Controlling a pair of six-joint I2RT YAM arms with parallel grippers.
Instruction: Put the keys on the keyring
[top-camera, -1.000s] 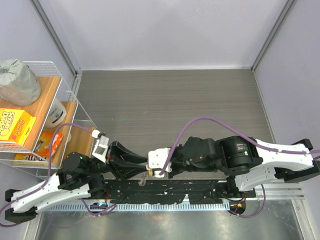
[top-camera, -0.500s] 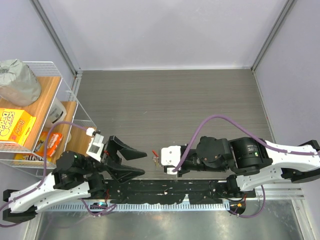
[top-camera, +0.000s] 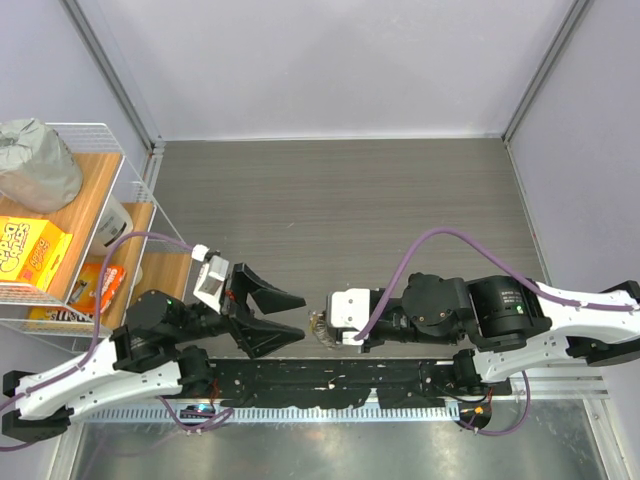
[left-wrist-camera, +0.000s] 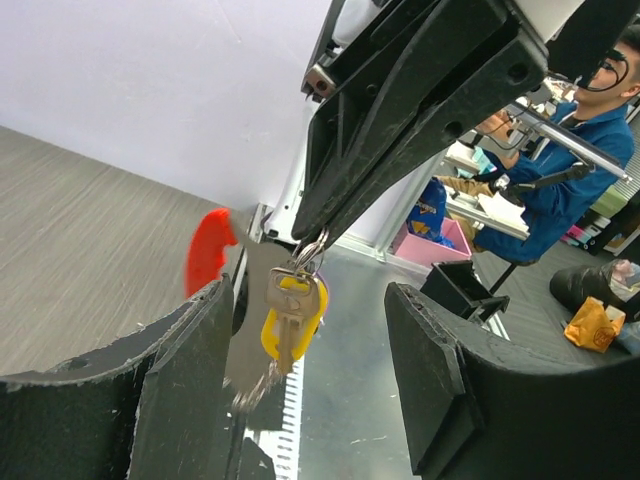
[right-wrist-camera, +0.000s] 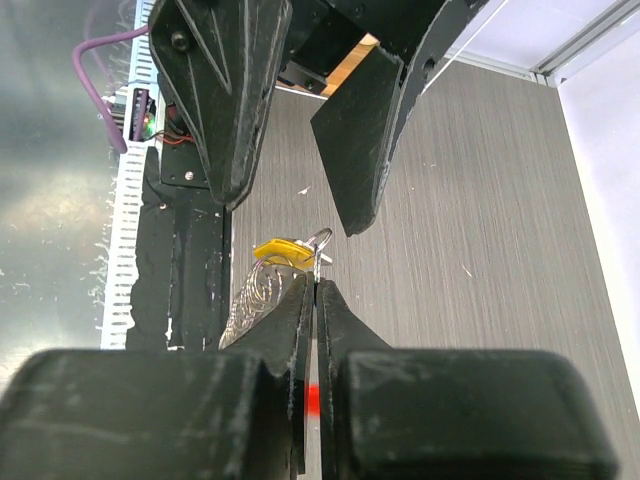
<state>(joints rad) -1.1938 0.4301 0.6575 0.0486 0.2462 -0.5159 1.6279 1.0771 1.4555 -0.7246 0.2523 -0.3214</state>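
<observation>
- As I read the overhead view, the right gripper (top-camera: 320, 326) and the left gripper (top-camera: 301, 317) face each other tip to tip. They sit near the front edge of the table (top-camera: 340, 200), just beyond the black rail (top-camera: 330, 385) that carries the arm bases.
- My right gripper's jaws are pressed together on the keyring (right-wrist-camera: 318, 242). Its thin silver loop pokes out just past the fingertips in the right wrist view.
- The keys (left-wrist-camera: 293, 312) hang below that loop: a yellow head with a metal blade lying over it, pointing down. A short silvery chain (left-wrist-camera: 255, 388) dangles lower, blurred.
- The curved red plastic piece (left-wrist-camera: 210, 250) shows to the left of the keys in the left wrist view, just above my left finger's edge.
- My left gripper is spread wide and holds nothing. Its fingertips stop just short of the hanging keys, apart from them.
- I cannot tell whether the key is truly threaded on the ring or only caught against it.
</observation>
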